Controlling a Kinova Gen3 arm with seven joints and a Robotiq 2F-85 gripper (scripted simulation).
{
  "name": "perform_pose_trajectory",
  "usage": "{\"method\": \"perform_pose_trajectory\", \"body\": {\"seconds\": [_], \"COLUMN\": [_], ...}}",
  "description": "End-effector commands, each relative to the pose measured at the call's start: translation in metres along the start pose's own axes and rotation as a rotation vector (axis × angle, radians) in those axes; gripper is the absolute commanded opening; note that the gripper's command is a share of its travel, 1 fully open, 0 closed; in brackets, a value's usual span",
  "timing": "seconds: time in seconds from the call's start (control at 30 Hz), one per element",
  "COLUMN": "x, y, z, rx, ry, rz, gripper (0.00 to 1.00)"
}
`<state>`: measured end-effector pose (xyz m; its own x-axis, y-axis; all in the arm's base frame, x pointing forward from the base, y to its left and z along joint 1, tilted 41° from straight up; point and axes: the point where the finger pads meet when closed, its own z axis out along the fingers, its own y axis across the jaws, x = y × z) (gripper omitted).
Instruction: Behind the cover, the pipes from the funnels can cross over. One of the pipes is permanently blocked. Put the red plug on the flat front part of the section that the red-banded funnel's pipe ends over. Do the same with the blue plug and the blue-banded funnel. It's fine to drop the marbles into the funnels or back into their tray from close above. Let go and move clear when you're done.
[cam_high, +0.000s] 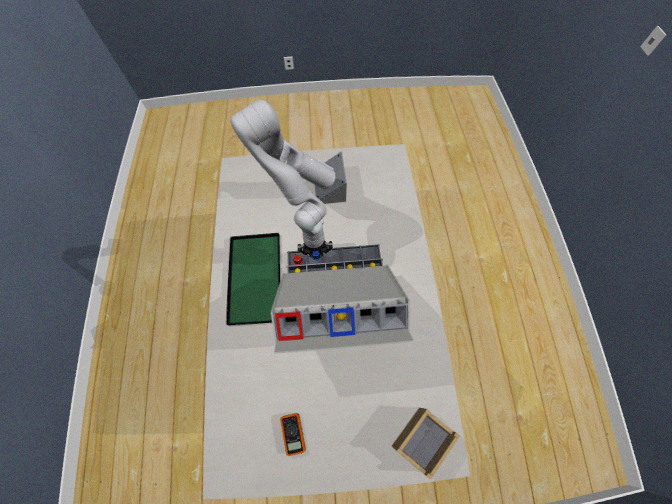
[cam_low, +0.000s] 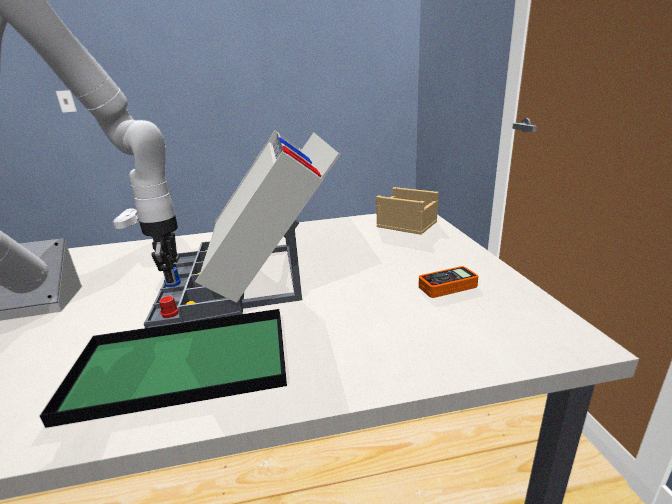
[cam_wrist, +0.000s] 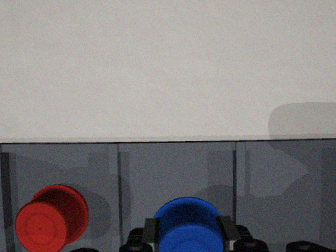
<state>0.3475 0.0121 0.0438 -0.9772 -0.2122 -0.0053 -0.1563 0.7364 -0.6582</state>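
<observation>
Top view: gripper (cam_high: 315, 250) sat over the second section from the left of the sectioned tray (cam_high: 374, 250), clamped on the blue plug (cam_high: 315, 253). Red plug (cam_high: 296, 258) stood in the leftmost section. Yellow marbles (cam_high: 333, 266) lay along the tray edge under the cover (cam_high: 336, 282), another in the blue-banded funnel (cam_high: 341, 321); the red-banded funnel (cam_high: 288, 325) looked vacant.

Exterior view: blue plug (cam_low: 172, 280) hung low at the tray, fingers (cam_low: 164, 258) closed around it — whether it touched the floor, can't tell.

Wrist view: blue plug (cam_wrist: 189, 230) centred between the pads (cam_wrist: 149, 232), red plug (cam_wrist: 50, 221) one section over. To do it well — lower straight, keep the plug upright on the flat front part, release only once seated.
</observation>
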Motion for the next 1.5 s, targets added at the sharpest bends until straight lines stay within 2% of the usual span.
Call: {"method": "perform_pose_trajectory", "body": {"seconds": [0.0,0.97,1.0,1.47], "x": [0.001,0.002,0.001,0.001], "y": [-0.003,-0.002,-0.002,-0.002], "z": [0.012,0.018,0.035,0.035], "rx": [0.009,0.009,0.01,0.01], "ry": [0.007,0.008,0.01,0.01], "rz": [0.004,0.002,0.0,0.0], "gripper": [0.0,0.0,0.0,0.0]}}
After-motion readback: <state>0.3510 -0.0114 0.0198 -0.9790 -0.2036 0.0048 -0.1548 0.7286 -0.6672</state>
